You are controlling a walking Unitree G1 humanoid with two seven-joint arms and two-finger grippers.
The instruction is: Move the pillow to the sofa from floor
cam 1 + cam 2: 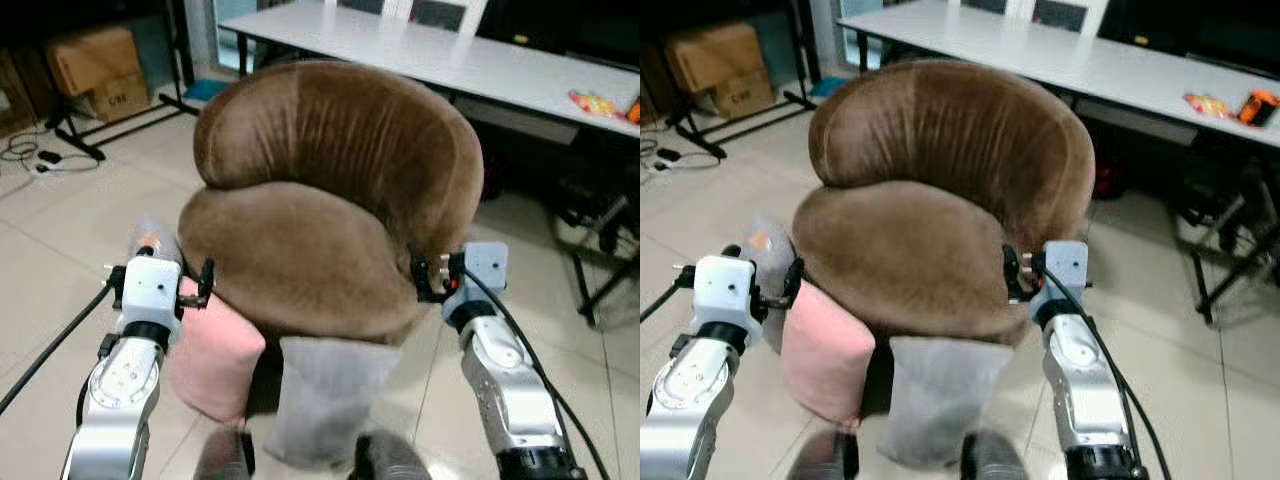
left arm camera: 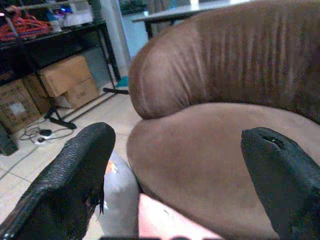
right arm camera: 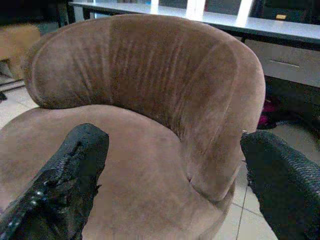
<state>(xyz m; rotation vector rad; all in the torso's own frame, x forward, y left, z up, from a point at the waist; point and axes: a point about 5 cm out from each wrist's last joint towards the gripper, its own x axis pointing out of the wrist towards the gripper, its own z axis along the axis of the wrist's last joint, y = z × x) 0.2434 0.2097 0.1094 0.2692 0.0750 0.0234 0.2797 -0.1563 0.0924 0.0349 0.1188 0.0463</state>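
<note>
A round brown sofa point(image 1: 335, 200) of short-napped velvet stands dead ahead at 12 o'clock, its high curved back ribbed with faint vertical creases and its seat a smooth, bulging cushion. Against the sofa's front, on the pale tiled floor point(image 1: 60, 230), lean the pillows. A pink pillow point(image 1: 215, 365) of soft, matte cloth sits at about 7 o'clock from the seat, standing on edge with its long axis roughly upright and its top corner tucked against the sofa's rim. Just beside it, at 6 o'clock, a grey pillow point(image 1: 325, 395) of fuzzy fabric also stands on edge, long axis upright, top edge touching the underside of the seat. A third, pale grey pillow point(image 2: 117, 195) with a small orange mark rests at the sofa's 9 o'clock side, partly hidden behind the left arm.

The left claw point(image 1: 195, 285) hovers at the seat's 9 o'clock edge, above the pink pillow, its coarse black fingers point(image 2: 75, 180) spread wide and holding nothing. The right claw point(image 1: 432, 272) is at the seat's 3 o'clock edge, fingers point(image 3: 70, 175) likewise spread wide and empty.

Behind the sofa runs a long white counter point(image 1: 420, 50) with a bright packet point(image 1: 597, 103) on it; cardboard boxes point(image 1: 95, 65) sit at 10 o'clock.
</note>
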